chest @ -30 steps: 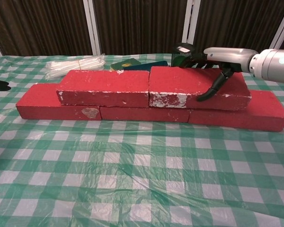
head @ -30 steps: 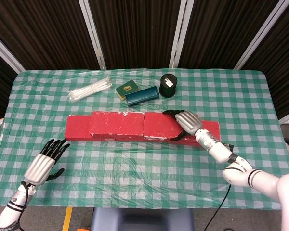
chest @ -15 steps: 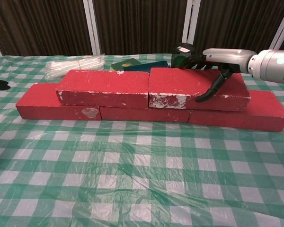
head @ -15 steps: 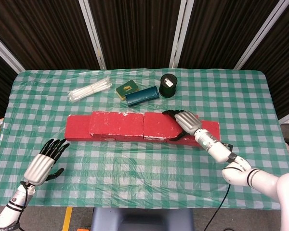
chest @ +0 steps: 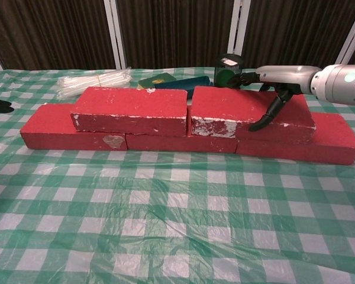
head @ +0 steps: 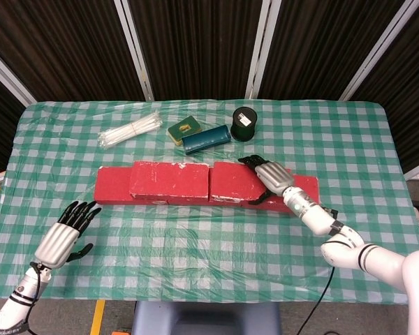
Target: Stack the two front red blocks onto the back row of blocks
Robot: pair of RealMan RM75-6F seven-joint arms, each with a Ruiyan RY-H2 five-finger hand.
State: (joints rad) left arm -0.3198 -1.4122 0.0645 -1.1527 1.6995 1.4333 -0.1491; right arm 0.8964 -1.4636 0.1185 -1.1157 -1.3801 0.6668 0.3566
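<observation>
Right hand [chest: 282,80] atop right upper red block [chest: 225,106] — fingers [chest: 266,117] over its front edge

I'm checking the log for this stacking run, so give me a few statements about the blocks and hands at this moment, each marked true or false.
1. Both upper red blocks lie on the bottom row of blocks. True.
2. The right hand rests on the right upper block. True: its fingers hang over the front face.
3. The left hand holds the left upper block. False: it holds nothing, fingers apart, near the table's front left.
4. The two upper blocks are pressed flush together. False: the chest view shows a narrow gap between them.
5. The dark cylinder stands in front of the blocks. False: it stands behind them.
</observation>
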